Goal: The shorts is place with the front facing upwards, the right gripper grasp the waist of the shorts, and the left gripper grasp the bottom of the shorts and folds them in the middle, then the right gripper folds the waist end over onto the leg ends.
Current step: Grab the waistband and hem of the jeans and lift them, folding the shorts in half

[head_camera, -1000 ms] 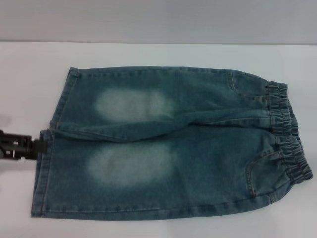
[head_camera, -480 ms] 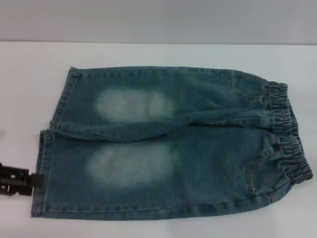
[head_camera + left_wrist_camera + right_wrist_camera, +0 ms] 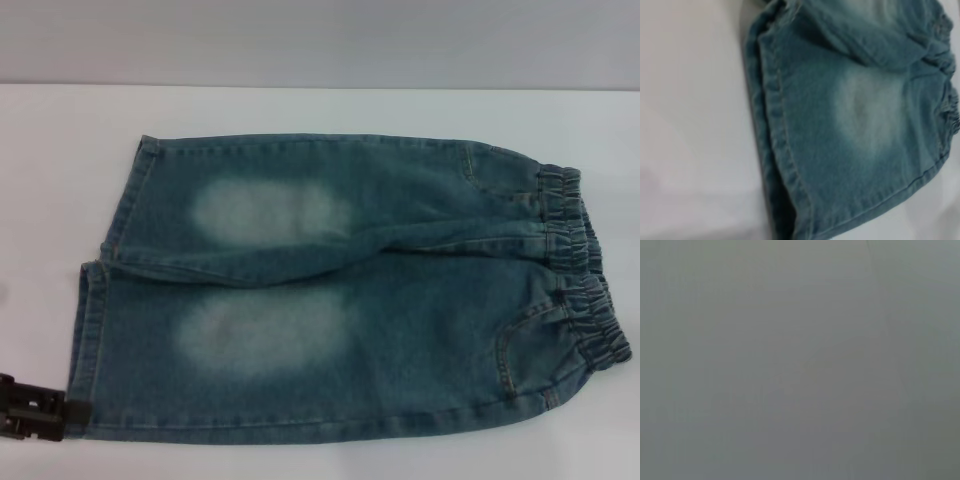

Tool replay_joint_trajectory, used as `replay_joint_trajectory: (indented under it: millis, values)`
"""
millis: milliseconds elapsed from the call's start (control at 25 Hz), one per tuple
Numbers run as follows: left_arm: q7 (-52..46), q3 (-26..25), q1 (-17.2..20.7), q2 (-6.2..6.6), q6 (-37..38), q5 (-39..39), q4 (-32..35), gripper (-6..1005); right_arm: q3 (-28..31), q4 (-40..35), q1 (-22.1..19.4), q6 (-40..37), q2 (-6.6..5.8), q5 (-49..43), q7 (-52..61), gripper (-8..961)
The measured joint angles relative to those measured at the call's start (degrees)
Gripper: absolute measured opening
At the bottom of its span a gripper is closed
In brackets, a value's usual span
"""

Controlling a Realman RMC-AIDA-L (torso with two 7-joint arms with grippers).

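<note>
The shorts (image 3: pixel 340 290) are laid flat, front up, on the white table (image 3: pixel 300 110), filling most of the head view. The gathered waistband (image 3: pixel 585 270) is at the 3 o'clock side, the 2 leg hems (image 3: pixel 95 300) at the 9 o'clock side. 2 pale faded patches are seen on the thighs, 1 on the far leg (image 3: pixel 265 210) and 1 on the near leg (image 3: pixel 260 330). A stitched pocket (image 3: pixel 530 350) is seen near the waistband at about 4 o'clock. The far leg's hem sits a little further in toward the centre than the near leg's hem. The left gripper (image 3: pixel 72 412) is seen at about 8 o'clock in the head view, only its black tip in frame, at the near corner of the near leg's hem; whether it touches the cloth cannot be confirmed. How wide its fingers stand cannot be told. In the left wrist view the near leg's hem (image 3: pixel 772 140) with its stitch line and 1 pale patch (image 3: pixel 865 110) are shown close up, with bare table beside it; no fingers are seen there. The right gripper is not seen in any view; only a plain grey surface is shown by the right wrist camera.
</note>
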Motion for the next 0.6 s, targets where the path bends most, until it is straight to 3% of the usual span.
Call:
replay_joint_trajectory:
  millis: [600]
  values:
    - [-0.3,0.1,0.2,-0.15,-2.0,3.0,0.1,695,-0.2,0.3,-0.2,-0.1,0.07,-0.1,0.0,548]
